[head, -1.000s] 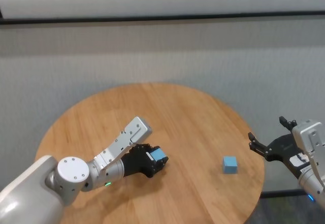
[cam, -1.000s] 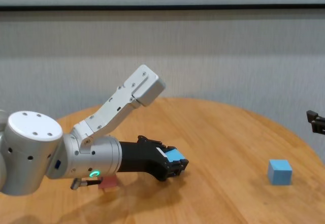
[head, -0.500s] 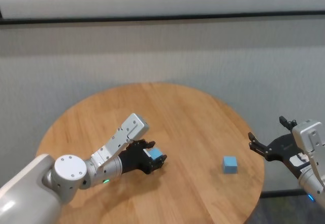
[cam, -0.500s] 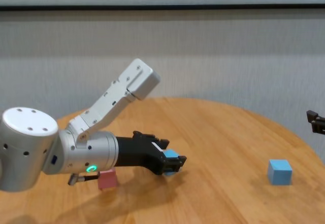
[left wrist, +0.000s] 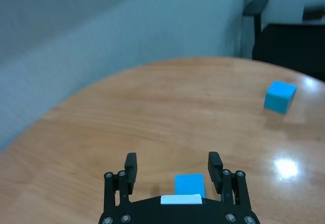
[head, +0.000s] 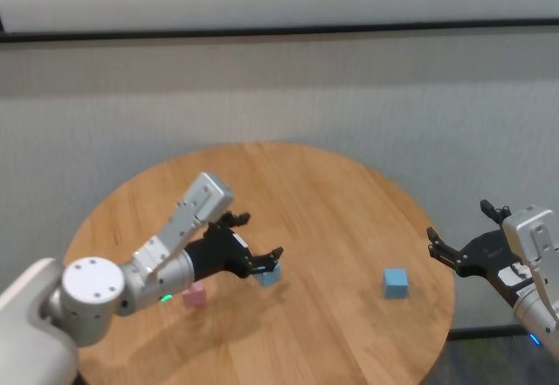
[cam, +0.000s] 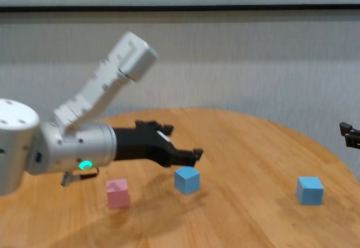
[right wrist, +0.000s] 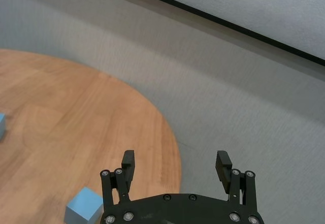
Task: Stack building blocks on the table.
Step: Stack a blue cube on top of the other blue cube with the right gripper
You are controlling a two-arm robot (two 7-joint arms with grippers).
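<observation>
Head view recorded the round wood-grain table (head: pixel 332 193) before a grey wall (head: pixel 349 88), left gripper (head: pixel 253 250) open above a blue block (head: pixel 270 274), right gripper (head: pixel 467 237) open off-table.

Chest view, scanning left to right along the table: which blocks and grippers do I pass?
Pink block → left gripper, open, just above the near blue block → far blue block → right gripper, at the table edge.
</observation>
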